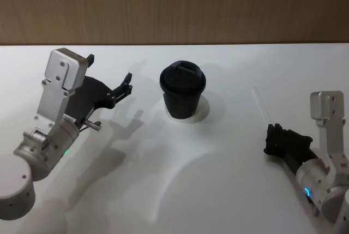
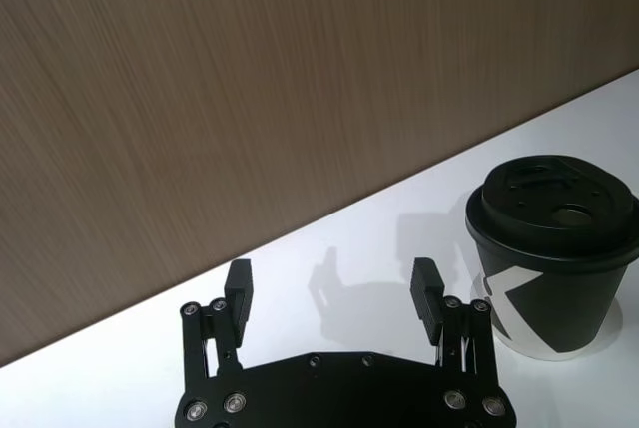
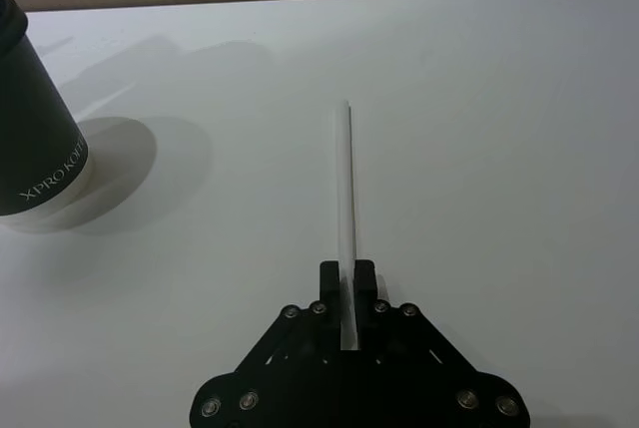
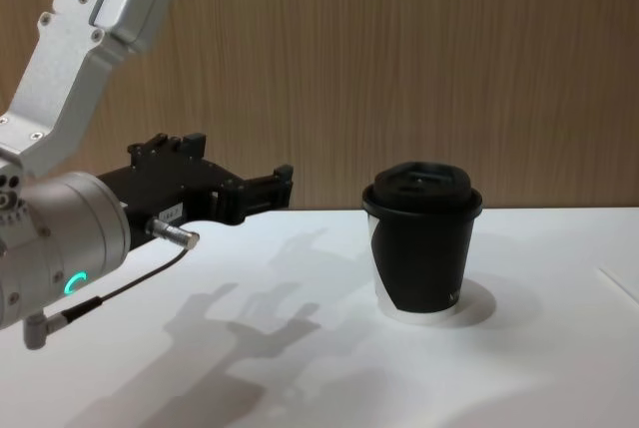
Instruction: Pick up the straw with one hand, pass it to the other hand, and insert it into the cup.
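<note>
Straw [image 3: 344, 179] pinched near its end by right gripper [image 3: 348, 270] jaws may pivot or slip when lifted off counter [image 1: 218, 179], then miss left gripper [image 2: 331, 280], jaws spread, near cup [image 1: 182, 95].

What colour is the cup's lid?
Black, like the cup itself; the lid shows best in the left wrist view.
</note>
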